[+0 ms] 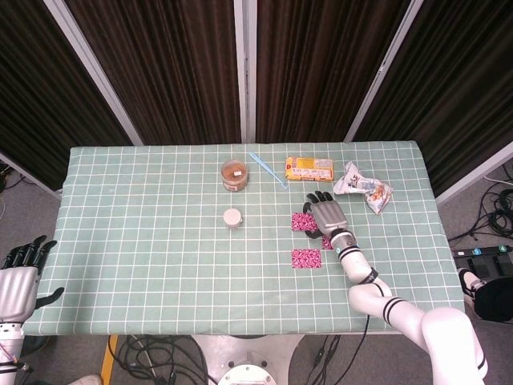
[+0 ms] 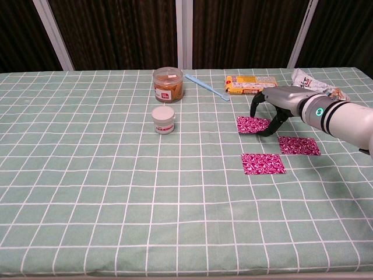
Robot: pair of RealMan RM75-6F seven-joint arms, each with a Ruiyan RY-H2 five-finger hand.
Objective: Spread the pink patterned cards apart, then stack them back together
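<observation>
Right hand arched over far pink card, pinching it; left hand spread, empty.

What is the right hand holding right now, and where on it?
The right hand pinches the far pink card by its far and near edges, fingers on it.

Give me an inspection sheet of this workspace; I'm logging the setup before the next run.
Surface: table under a green checked cloth.
Job's things: three pink patterned cards lying spread apart.
Clutter: brown-filled jar, small white jar, blue stick, yellow snack pack, crinkled snack bag.
Hands: right robot hand arched over the far card, fingertips at its edge; grip unclear. Left robot hand open, off the table's left edge.
Cables: bundles on the floor.
Surroundings: dark curtains.
</observation>
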